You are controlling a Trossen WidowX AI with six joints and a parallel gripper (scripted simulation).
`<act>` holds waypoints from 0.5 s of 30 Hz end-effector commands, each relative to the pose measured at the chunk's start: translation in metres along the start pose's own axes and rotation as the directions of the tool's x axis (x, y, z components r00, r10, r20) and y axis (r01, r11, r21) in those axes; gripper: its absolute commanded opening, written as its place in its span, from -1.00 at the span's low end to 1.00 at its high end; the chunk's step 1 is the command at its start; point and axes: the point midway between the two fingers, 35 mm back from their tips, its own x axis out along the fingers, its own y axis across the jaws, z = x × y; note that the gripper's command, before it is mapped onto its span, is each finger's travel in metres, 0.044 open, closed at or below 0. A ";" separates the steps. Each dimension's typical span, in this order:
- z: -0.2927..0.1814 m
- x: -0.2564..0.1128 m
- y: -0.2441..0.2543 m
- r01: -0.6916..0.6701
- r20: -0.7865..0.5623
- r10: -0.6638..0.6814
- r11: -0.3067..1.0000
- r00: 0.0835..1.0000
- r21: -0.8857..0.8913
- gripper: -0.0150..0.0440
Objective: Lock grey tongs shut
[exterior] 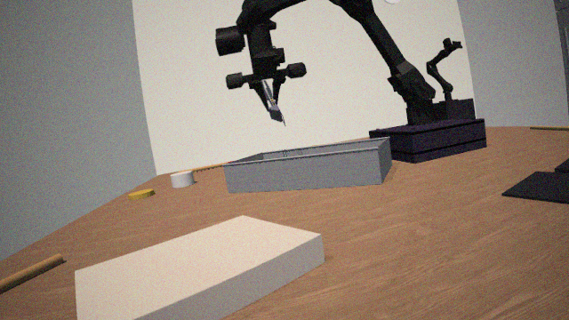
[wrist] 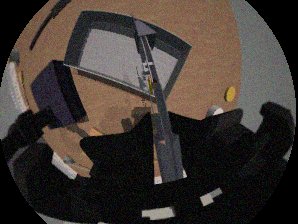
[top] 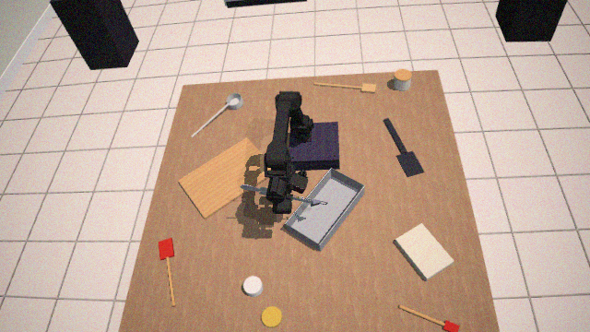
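My gripper (top: 282,195) (exterior: 272,100) (wrist: 155,114) is shut on the grey tongs (top: 304,200) (exterior: 276,115) (wrist: 172,155) and holds them in the air, clear of the tin. Their arms lie close together between my fingers. The hinge end with its small wire loop reaches out over the roasting tin (top: 301,239) (exterior: 307,173) (wrist: 75,40); in the exterior view it shows lower than my grip. The other end points toward the wooden board (top: 212,184). My fingers hide part of the tongs, and the lock inside the hinge cannot be seen.
The dark arm base (top: 318,148) (exterior: 444,138) (wrist: 55,95) stands behind the tin. A white round tub (top: 253,286) (exterior: 182,179) and a yellow disc (top: 271,316) (exterior: 141,194) lie toward the front. A cream block (top: 424,251) (exterior: 200,262) is at the right, a red spatula (top: 166,249) at the left.
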 end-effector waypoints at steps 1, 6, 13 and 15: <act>-0.021 -0.003 0.002 0.011 -0.001 -0.011 0.998 1.000 -0.057 -1.00; -0.052 -0.004 0.009 0.010 -0.005 -0.011 0.990 1.000 -0.138 -1.00; -0.094 -0.004 0.021 0.006 -0.010 -0.009 0.968 1.000 -0.252 -1.00; -0.105 -0.004 0.026 0.005 -0.011 -0.008 0.960 1.000 -0.281 -1.00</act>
